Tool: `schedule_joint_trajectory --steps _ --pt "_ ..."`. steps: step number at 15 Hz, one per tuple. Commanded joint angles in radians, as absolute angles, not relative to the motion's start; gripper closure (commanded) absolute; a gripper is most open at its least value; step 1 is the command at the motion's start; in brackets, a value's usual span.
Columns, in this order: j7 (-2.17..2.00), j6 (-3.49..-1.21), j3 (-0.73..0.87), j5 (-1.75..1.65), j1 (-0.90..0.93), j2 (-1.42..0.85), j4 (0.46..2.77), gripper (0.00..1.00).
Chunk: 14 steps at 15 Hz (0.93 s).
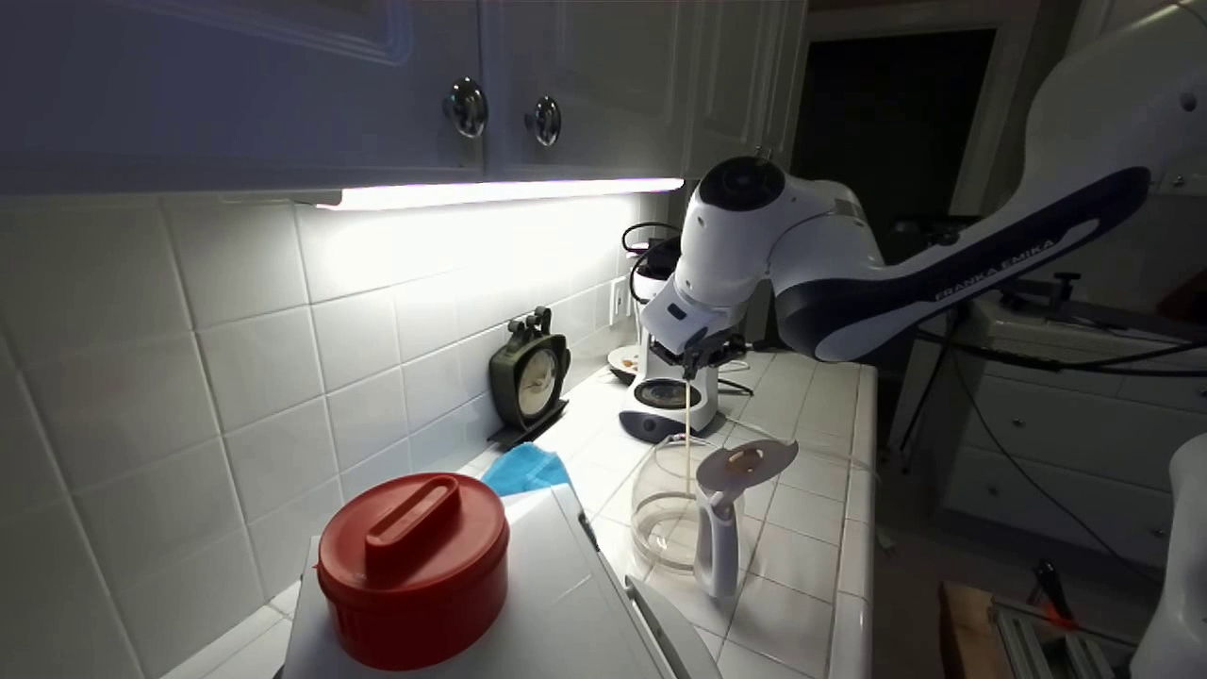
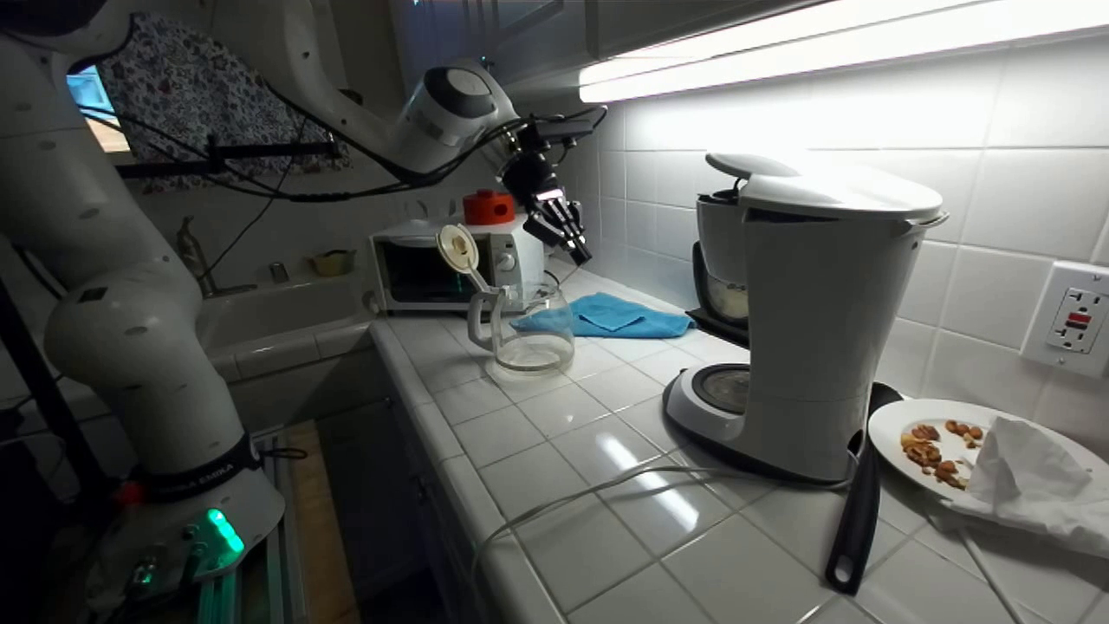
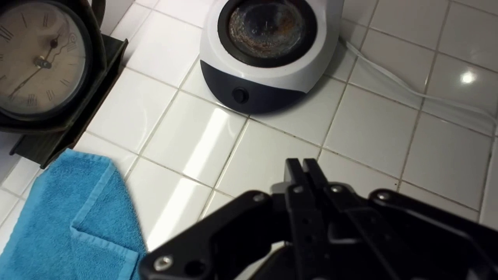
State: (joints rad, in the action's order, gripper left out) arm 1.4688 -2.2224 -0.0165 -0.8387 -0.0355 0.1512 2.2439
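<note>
My gripper [image 1: 690,370] is shut on a thin, pale stick [image 1: 687,424], which hangs down from the fingertips. The stick's lower part reaches into the mouth of a glass carafe [image 2: 533,357] on the tiled counter. Its white lid [image 2: 457,247] stands flipped up above the white handle [image 2: 479,319]. In an exterior view the gripper [image 2: 582,256] hangs above and beside the carafe's rim, tilted. The wrist view shows the gripper [image 3: 302,160] with its fingers almost together and a narrow gap between them; the stick is hidden there, and the carafe is mostly covered by the fingers.
A white coffee maker [image 2: 806,347] stands on the counter, its cord [image 2: 606,478] trailing to the edge. A clock [image 3: 39,62] and blue towel [image 3: 89,210] lie along the wall side. A microwave [image 2: 433,270] bears a red container [image 1: 415,575]. A plate [image 2: 892,425] holds nuts.
</note>
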Motion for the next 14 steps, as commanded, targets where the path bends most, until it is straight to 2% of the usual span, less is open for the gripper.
schedule_joint_trajectory --steps 1,14 --pt "1.389 -2.166 -0.028 -0.919 -0.011 0.123 2.217 0.95" --pt "1.337 -2.066 -0.067 -1.040 0.054 0.102 2.222 0.95"
